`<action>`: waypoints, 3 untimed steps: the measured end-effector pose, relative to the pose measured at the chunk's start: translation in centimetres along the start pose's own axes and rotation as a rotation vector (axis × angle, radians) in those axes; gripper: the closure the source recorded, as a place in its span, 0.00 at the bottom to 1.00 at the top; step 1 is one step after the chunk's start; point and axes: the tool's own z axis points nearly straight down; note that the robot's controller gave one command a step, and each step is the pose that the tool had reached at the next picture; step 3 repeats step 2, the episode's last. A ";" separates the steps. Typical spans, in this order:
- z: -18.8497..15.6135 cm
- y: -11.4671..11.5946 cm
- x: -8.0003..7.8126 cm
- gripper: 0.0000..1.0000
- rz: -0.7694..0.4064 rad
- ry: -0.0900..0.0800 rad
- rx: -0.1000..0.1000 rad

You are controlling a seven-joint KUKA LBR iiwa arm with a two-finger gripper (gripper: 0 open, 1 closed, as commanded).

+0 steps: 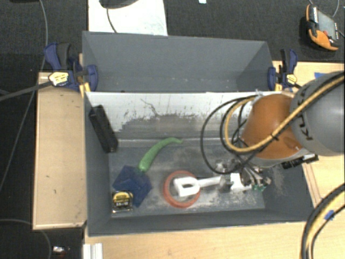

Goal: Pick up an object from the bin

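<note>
**Ring lies directly under the tip**

We see the end effector (pixel 184 187) reaching low into the bin (pixel 161 220), its white tip overlapping the red ring (pixel 171 198) on the floor. The ring's rim shows round the tip. We cannot tell whether the end effector is spread or pressed together. Being round, the ring favours no approach angle, so we judge the move is straight down. A green curved piece (pixel 157 151) lies beyond the tip, apart.
</note>
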 end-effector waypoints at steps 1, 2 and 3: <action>-3.2 0.0 -0.2 1.00 -0.001 -0.006 0.000; -5.5 0.0 -0.3 1.00 -0.002 -0.009 0.000; -5.5 0.0 -0.3 1.00 -0.002 -0.009 0.000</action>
